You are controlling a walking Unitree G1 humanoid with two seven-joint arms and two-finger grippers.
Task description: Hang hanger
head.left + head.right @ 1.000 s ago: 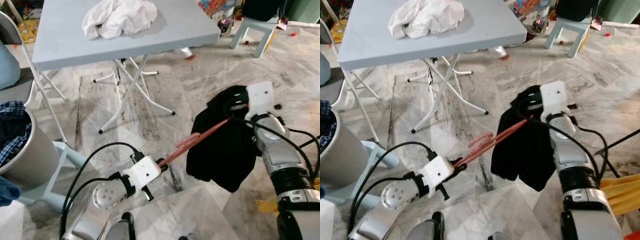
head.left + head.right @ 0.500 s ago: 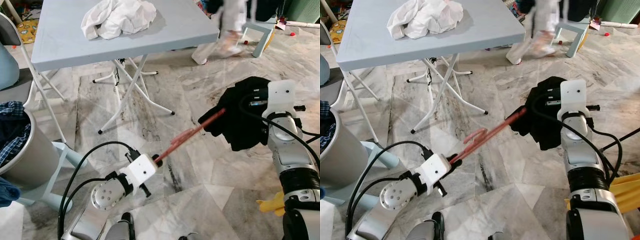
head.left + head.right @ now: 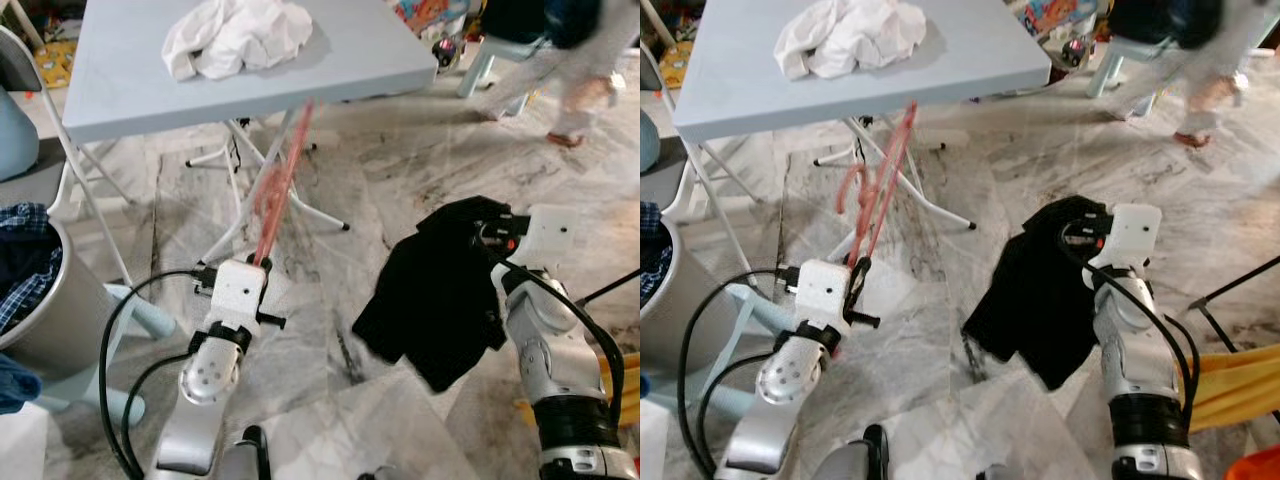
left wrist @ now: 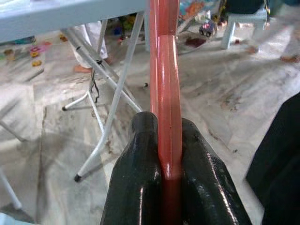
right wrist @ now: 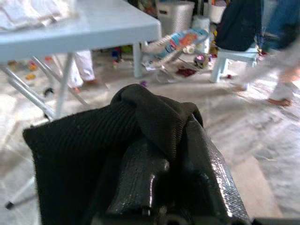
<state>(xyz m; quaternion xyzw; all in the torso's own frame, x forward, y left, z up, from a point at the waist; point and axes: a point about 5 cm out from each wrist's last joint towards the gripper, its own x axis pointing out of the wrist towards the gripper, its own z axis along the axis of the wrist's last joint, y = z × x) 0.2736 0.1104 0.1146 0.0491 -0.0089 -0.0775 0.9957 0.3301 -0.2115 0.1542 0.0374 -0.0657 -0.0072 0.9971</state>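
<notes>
One bin [image 3: 40, 310], checked blue cloth [image 3: 25, 240] inside.

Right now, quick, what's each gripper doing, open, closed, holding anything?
Left gripper: closed on the red hanger, raised toward the table.
Right gripper: closed on the black garment, which hangs from it.

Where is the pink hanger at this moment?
The pink hanger is clamped in the left gripper, on the robot's left, pointing up toward the grey table.
</notes>
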